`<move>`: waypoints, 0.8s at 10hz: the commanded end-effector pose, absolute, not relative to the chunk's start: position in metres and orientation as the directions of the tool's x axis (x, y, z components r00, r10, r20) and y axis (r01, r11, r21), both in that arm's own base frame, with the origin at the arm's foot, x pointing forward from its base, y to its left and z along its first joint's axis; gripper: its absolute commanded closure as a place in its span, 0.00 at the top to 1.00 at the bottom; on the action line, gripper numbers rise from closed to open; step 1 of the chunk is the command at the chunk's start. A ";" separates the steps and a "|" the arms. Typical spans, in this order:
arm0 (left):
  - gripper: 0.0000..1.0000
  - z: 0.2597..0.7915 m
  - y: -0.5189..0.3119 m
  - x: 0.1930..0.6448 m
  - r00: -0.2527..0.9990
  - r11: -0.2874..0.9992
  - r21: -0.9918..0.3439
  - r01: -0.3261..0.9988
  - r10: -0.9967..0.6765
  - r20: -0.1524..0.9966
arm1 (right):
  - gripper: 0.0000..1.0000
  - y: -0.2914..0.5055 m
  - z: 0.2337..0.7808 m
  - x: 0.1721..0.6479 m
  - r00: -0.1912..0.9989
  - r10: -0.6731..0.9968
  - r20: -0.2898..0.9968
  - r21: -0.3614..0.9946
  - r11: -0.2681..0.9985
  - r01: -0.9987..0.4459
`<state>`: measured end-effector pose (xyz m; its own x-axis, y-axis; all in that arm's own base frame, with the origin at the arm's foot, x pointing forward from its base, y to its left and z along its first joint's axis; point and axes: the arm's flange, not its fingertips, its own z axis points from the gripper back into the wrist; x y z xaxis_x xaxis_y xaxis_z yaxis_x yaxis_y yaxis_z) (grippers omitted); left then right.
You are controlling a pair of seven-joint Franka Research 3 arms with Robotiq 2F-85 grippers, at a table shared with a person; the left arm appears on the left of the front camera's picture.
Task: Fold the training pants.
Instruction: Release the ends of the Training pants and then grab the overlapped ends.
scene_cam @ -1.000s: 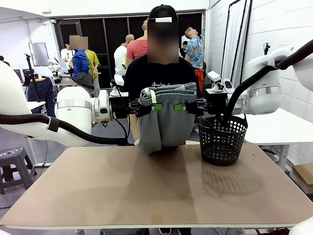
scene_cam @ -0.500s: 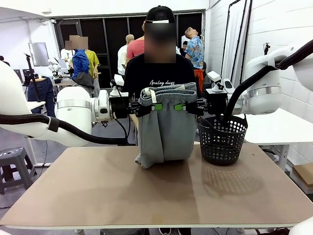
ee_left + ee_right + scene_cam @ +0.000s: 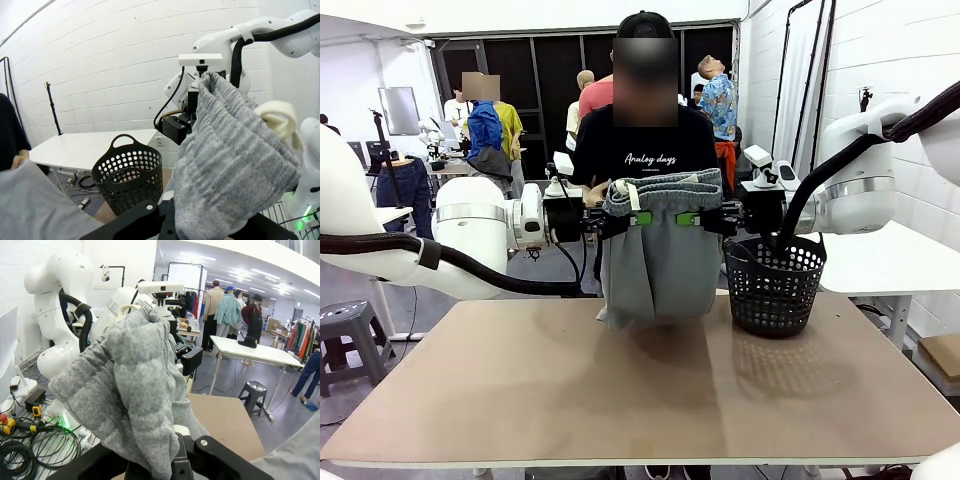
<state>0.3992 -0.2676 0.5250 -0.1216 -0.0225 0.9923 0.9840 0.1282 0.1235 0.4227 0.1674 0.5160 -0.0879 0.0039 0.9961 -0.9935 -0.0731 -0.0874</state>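
arms: both reaching in level from the sides, wrists facing each other above the table (image 3: 620, 400) | left gripper (image 3: 636, 218): clamping one waistband end | right gripper (image 3: 688, 219): pinching the other | pants (image 3: 655, 265): hanging bunched between them, hem possibly brushing the tabletop | basket (image 3: 775, 290): sitting just right of the pants | person (image 3: 645, 150): standing close behind

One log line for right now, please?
left gripper: shut on training pants; right gripper: shut on training pants; training pants: hanging by waistband
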 end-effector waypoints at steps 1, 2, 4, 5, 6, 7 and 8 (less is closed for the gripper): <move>0.00 0.528 -0.268 0.396 -0.128 0.131 0.130 0.983 -0.024 0.992 | 0.00 0.167 0.516 0.418 -0.096 -0.025 0.995 -0.098 -0.068 -0.993; 0.00 0.528 -0.268 0.396 -0.128 0.131 0.130 0.983 -0.024 0.992 | 0.00 0.167 0.516 0.418 -0.096 -0.025 0.995 -0.098 -0.068 -0.993; 0.00 0.528 -0.268 0.396 -0.128 0.131 0.130 0.983 -0.024 0.992 | 0.00 0.167 0.516 0.418 -0.096 -0.025 0.995 -0.098 -0.068 -0.993; 0.00 0.528 -0.268 0.396 -0.128 0.131 0.130 0.983 -0.024 0.992 | 0.00 0.167 0.516 0.418 -0.096 -0.025 0.995 -0.098 -0.068 -0.993; 0.00 0.528 -0.268 0.396 -0.128 0.131 0.130 0.983 -0.024 0.992 | 0.00 0.167 0.516 0.418 -0.096 -0.025 0.995 -0.098 -0.068 -0.993; 0.00 0.528 -0.268 0.396 -0.128 0.131 0.130 0.983 -0.024 0.992 | 0.00 0.167 0.516 0.418 -0.096 -0.025 0.995 -0.098 -0.068 -0.993; 0.00 0.528 -0.268 0.396 -0.128 0.131 0.130 0.983 -0.024 0.992 | 0.00 0.167 0.516 0.418 -0.096 -0.025 0.995 -0.098 -0.068 -0.993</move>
